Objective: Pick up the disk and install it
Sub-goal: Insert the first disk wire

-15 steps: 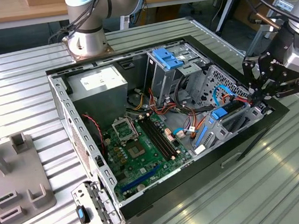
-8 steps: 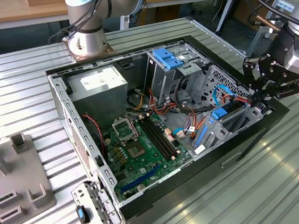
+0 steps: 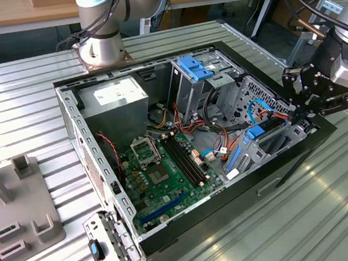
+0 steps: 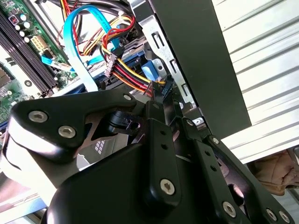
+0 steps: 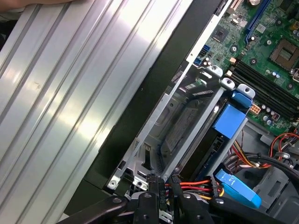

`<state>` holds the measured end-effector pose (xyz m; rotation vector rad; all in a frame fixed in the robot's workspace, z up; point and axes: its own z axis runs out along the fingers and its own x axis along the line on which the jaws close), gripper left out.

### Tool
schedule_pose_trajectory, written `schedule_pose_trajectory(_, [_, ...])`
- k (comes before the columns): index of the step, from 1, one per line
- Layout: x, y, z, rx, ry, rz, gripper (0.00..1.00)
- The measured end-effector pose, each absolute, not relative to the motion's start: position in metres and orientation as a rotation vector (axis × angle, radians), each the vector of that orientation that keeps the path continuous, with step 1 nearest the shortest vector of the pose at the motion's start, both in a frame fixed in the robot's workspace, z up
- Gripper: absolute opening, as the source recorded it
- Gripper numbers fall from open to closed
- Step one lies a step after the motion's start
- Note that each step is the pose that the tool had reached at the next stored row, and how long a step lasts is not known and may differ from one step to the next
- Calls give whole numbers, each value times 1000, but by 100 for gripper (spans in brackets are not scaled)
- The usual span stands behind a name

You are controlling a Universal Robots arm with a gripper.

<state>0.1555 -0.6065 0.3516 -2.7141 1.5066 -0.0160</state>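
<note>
One disk (image 5: 180,125) in play: a grey slab with a blue end tab, lying inside the metal drive cage (image 5: 140,154) at the corner of the open computer case (image 3: 190,225) on the exterior view's right. It looks seated along the cage rails, flat and parallel to the case wall, not loose on the bench (image 3: 320,215).

Gripper (image 3: 298,113) is down at the case's rim on the exterior view's right, reaching in over the cage. In the first wrist view the fingers (image 5: 156,196) are drawn close together with only a slim gap. Nothing can be seen clamped between them. They sit at the cable end of the cage, just beside the disk's end and in line with its long axis. Whether the tips actually touch the disk cannot be told.

Judged step: seating the disk home in its bay.

Notes on doing it well:
- Push straight along the rails. A skewed push would likely jam the blue rails in the cage.
- Keep the force low and steady, since the sheet-metal cage looks thin and springy.
- Mind the bundle of red and yellow wires (image 4: 128,77) and the pale blue flat cable (image 4: 74,51). Both crowd the cage end just beside the fingers and could snag or get pinched.
- The motherboard (image 3: 165,169) lies well apart, to the exterior view's left, and is not at risk.
</note>
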Motion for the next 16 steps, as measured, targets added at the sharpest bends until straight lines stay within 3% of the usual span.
schedule_pose_trajectory(6, [156,-606,352,-2714,1506,-16,22])
schedule_pose_trajectory(7, [156,-606,352,-2714,1506,-16,16])
schedule_pose_trajectory(16, [153,-606,353,-2701,1531,-17,16])
